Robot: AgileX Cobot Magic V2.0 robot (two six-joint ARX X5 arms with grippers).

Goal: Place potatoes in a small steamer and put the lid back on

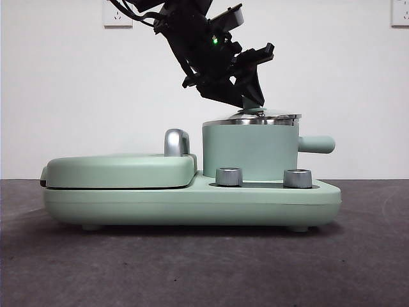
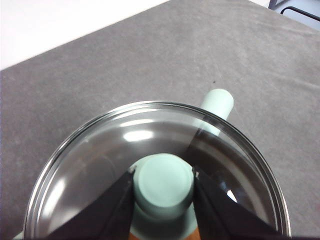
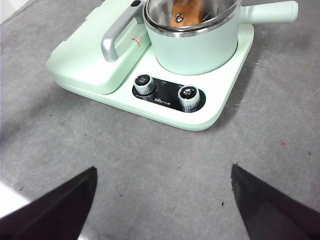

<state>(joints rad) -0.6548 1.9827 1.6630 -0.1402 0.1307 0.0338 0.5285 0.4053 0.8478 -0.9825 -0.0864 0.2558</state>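
The lid is round clear glass with a shiny steel rim and a small mint-green knob in its middle. In the front view it lies flat on top of the pot, a little right of the frame's middle. The pot is a mint-green cylinder with a steel rim, and its short handle sticks out toward the right side of the frame. Through the glass, in the right wrist view, a bit of the brown potato shows inside the pot at the top of the frame; its long axis cannot be told.

The left gripper comes down from the top middle of the front view and is closed on the knob, one jaw on each side. The right gripper is spread wide above the grey bench, well apart from the green cooker.
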